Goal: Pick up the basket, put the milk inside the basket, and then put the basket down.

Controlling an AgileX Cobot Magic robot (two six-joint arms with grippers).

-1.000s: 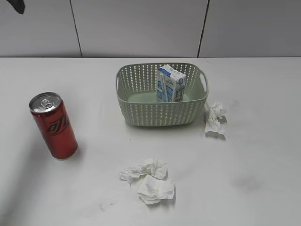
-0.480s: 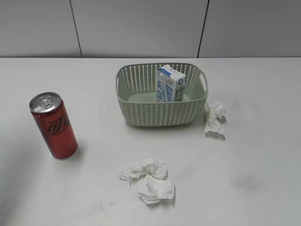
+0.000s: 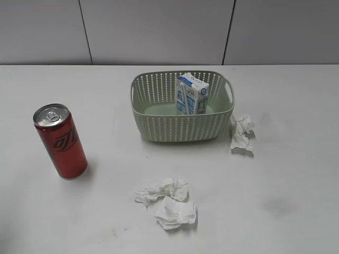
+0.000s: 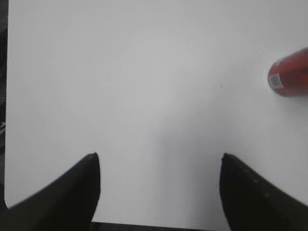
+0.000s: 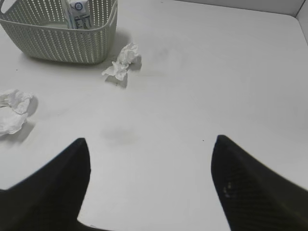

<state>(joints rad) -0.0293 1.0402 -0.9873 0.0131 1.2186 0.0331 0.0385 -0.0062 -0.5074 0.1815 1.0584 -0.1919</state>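
The pale sage-green basket [image 3: 159, 128] stands on the white table at centre back. The white and blue milk carton [image 3: 192, 94] stands upright inside it, toward the right. Both also show in the right wrist view, basket [image 5: 53, 44] and carton [image 5: 78, 12] at the top left. My left gripper [image 4: 159, 156] is open and empty above bare table, far from the basket. My right gripper [image 5: 150, 139] is open and empty over bare table, in front and to the right of the basket. Neither gripper shows in the exterior view.
A red soda can [image 3: 60, 141] stands at the left; it also shows at the right edge of the left wrist view [image 4: 290, 78]. Crumpled tissue [image 3: 242, 133] lies right of the basket and more tissue [image 3: 168, 203] lies in front. The table's left edge [image 4: 6, 96] is near.
A dark arm part at the top left corner of the exterior view one second ago has left the view. The basket, carton and can have not moved.
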